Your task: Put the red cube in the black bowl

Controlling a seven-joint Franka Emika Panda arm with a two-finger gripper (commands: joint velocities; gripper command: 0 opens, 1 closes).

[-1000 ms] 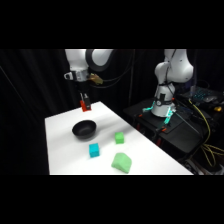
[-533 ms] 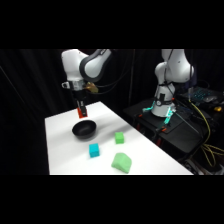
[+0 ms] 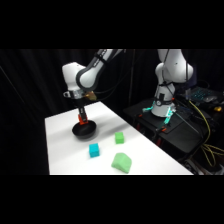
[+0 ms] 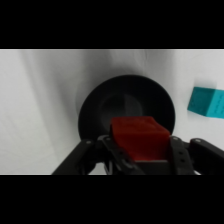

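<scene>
My gripper (image 3: 82, 120) hangs just above the black bowl (image 3: 84, 131) near the table's far left. It is shut on the red cube (image 3: 82, 120). In the wrist view the red cube (image 4: 141, 139) sits between the black fingers (image 4: 111, 151), directly over the round glossy black bowl (image 4: 126, 106). The bowl looks empty inside.
A teal cube (image 3: 94, 149) lies in front of the bowl, also seen as a teal cube (image 4: 206, 101) at the wrist view's right. A small green cube (image 3: 119, 137) and a bigger green block (image 3: 121, 162) lie further right. The arm's base (image 3: 161, 105) stands on a dark stand.
The gripper has moved left and down with the red cube, from high above the table to just over the black bowl.
</scene>
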